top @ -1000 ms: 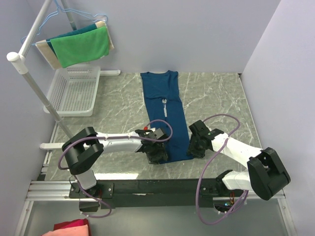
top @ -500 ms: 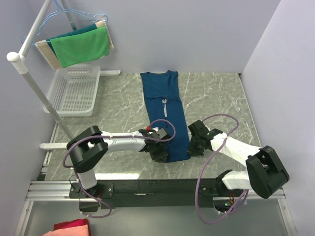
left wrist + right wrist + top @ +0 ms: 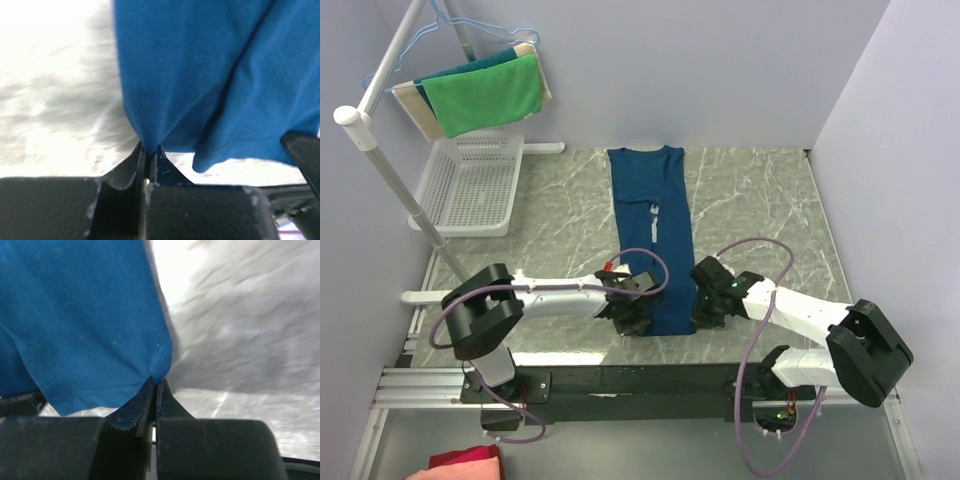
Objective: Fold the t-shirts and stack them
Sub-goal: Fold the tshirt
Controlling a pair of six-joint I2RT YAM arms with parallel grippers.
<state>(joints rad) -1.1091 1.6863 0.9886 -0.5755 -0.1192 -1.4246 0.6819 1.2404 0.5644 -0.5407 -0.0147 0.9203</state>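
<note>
T-shirt (image 3: 653, 215), folded narrow, lies on surface (image 3: 760, 210) right of basket (image 3: 470, 185), collar far. Left tool (image 3: 148, 159) pinches one hem corner, right tool (image 3: 156, 390) other, both nearer than basket: paired grip likely for carrying hem toward collar.

Matt blue cotton-like cloth t-shirt (image 3: 653, 200). Smooth, grey marble-look table (image 3: 760, 200). White plastic lattice basket (image 3: 470, 185). Soft green cloth towel (image 3: 485, 95).
</note>
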